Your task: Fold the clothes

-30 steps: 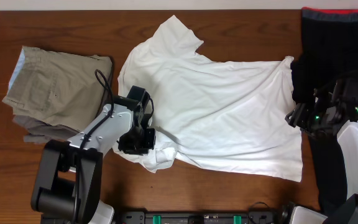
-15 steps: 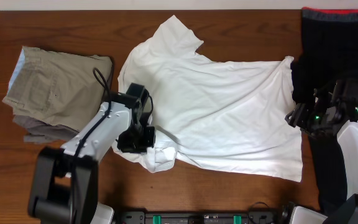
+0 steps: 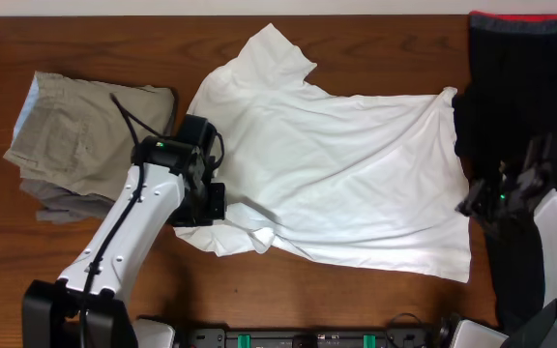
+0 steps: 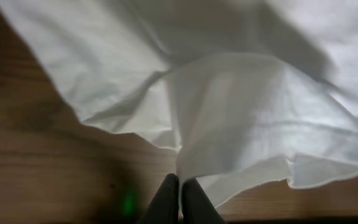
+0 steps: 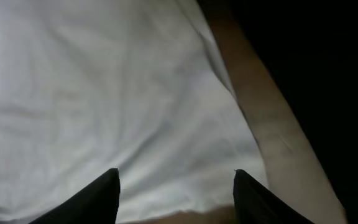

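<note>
White T-shirt [image 3: 346,174] lies spread on the tabletop [image 3: 95,43], between your two claws. Your left claw [image 4: 180,185] is pressed together, pinching a bunched fold at the shirt's edge. Your right claw [image 5: 176,175] hangs spread over the opposite hem, beside the black garment [image 3: 530,87].

overhead looks straight down on the whole table [image 3: 95,39]. each wrist camera looks down, close, at a shirt [image 3: 356,174] edge overhead also shows.
</note>
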Robot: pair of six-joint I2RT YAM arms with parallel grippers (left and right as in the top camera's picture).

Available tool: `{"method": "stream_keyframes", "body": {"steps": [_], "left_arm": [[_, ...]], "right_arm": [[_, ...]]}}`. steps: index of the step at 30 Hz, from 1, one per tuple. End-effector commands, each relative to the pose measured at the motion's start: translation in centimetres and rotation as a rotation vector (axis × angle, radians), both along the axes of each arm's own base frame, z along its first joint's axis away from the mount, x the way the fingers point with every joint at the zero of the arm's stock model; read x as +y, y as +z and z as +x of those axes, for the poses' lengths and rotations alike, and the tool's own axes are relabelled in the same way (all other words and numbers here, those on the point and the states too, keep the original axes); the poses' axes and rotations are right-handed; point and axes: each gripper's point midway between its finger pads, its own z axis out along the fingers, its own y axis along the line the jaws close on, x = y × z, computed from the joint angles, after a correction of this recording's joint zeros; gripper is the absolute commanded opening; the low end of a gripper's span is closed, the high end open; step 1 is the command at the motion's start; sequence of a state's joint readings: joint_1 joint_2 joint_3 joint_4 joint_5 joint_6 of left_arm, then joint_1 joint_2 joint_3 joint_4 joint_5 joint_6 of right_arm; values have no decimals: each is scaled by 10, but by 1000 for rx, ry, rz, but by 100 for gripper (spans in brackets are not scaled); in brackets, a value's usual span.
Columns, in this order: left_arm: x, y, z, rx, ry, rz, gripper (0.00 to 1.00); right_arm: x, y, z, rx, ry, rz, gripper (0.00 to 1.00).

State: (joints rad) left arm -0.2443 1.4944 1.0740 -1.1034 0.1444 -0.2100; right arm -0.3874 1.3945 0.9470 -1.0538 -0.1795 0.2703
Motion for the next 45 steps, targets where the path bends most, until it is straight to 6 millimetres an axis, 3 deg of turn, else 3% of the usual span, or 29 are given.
{"method": "stream_keyframes", "body": {"steps": [1,7,14,19,26,31,35,37,40,45], "left_arm": [[11,14,7,-61,63,17,6],[18,27,11,-114,90,5,6],[18,28,11,-120,91,4,6],[18,28,8,-109,91,7,6],[18,28,8,-109,91,6,6],[18,28,7,-105,91,7,6],[18,28,7,-105,91,7,6],[18,28,7,-104,90,7,6],[18,29,6,-106,90,7,6],[19,36,2,-102,91,8,6]], "right_arm": [[-7,-8,-17,68,-70,6,57],[7,-34,-47,165,-132,64,55],[18,-68,-73,227,-209,83,49],[18,-79,-87,267,-220,54,54],[8,-89,-90,260,-241,-9,60],[6,-95,-91,252,-270,-28,47],[2,-94,-87,238,-270,-41,12],[2,-90,-84,234,-268,-37,1],[-1,-78,-78,224,-247,-39,1],[-9,-32,-61,167,-215,-59,1]]}}
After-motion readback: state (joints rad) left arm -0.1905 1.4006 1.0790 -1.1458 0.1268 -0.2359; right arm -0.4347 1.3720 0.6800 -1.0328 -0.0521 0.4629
